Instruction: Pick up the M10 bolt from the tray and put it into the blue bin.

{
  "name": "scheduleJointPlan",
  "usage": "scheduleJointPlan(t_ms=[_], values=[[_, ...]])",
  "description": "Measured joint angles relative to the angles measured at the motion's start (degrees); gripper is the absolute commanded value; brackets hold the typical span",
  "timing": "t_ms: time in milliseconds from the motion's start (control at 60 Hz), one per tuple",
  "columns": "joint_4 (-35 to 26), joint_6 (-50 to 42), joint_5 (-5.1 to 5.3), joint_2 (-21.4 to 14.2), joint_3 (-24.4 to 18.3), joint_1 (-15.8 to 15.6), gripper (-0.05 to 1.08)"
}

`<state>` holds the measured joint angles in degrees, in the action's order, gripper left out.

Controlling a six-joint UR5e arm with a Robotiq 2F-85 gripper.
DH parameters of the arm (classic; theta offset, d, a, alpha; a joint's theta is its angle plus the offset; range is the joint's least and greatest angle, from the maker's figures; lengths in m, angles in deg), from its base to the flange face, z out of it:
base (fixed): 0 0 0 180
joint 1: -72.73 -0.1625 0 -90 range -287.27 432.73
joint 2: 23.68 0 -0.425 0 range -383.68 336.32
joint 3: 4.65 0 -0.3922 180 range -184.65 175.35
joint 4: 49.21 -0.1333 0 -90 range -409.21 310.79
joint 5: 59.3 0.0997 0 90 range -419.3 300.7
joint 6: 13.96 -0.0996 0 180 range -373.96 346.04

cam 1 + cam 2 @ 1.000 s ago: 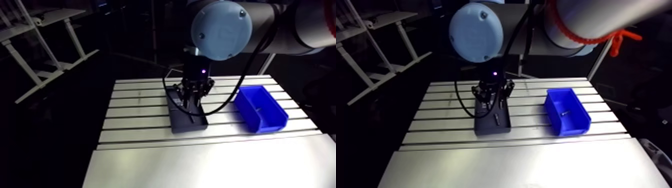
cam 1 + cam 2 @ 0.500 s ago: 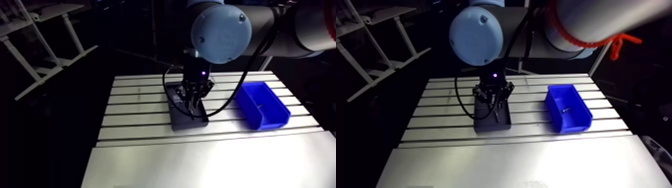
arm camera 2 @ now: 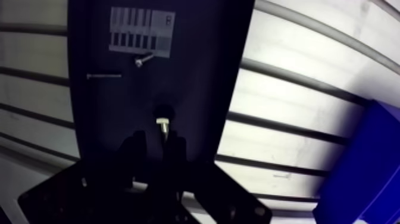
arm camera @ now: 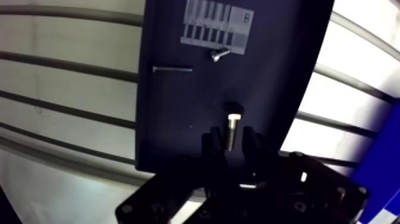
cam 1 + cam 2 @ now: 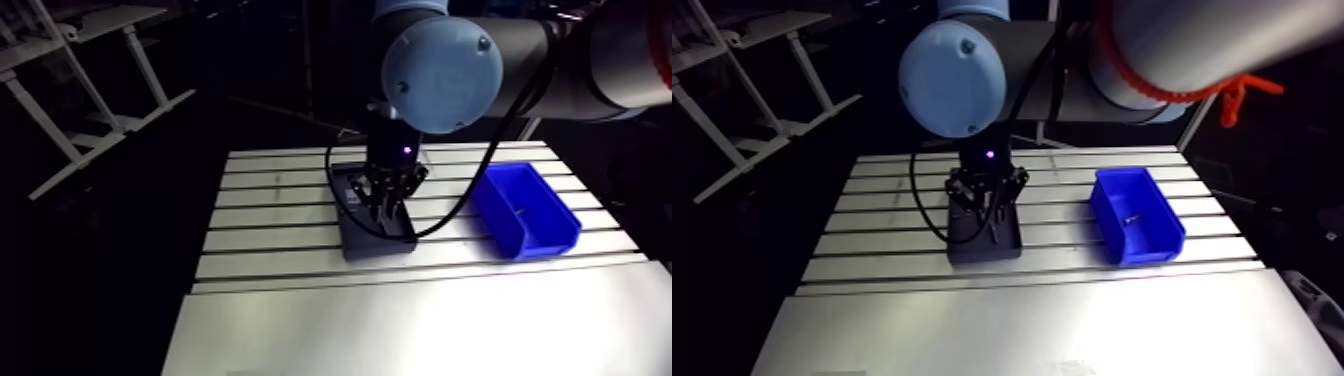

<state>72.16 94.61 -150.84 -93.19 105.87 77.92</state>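
Slotted aluminium table (image 5: 300,260), a dark tray (image 4: 172,119) in the middle of it, and the blue bin (image 5: 548,243) sitting well off to one side. The bin looks like it's already got one small bit of hardware (image 5: 1129,220) in it.

Stuff I'd worry about from here:

- The bolt (image 4: 233,130) is lying flat on the tray floor, and it's round. If one finger gets there first, it'll probably roll or swing round instead of getting pinched. In one wrist view it sits a bit closer to one finger than the other, so that's a real possibility.
- The fingers line up on the shank, and the head pokes out ahead of them. Grab that far from the heavy end and I'd guess the head droops, or the whole thing slips on the way to the bin.
- I can't tell how close the fingertips are to the tray floor. Too low and they scrape or shove the tray; too high and they only catch the top of the shank and it pops out.
- The small screw (image 4: 219,55) and the thin pin (image 4: 172,69) up by the striped label (image 4: 217,30) are well clear, so no mix-up there.

The claw (image 4: 231,140) is partly open, with the fingers (image 4: 212,143) straddling the bolt's shank and a dark sliver of gap on each side. It's not clamped on anything and isn't holding anything yet.
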Motion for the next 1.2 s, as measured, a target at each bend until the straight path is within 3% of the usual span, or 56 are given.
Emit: scheduleJointPlan(t_ms=[1200], values=[[1.7, 0.1, 0.00, 0.8, 0.8, 0.2, 0.66]])
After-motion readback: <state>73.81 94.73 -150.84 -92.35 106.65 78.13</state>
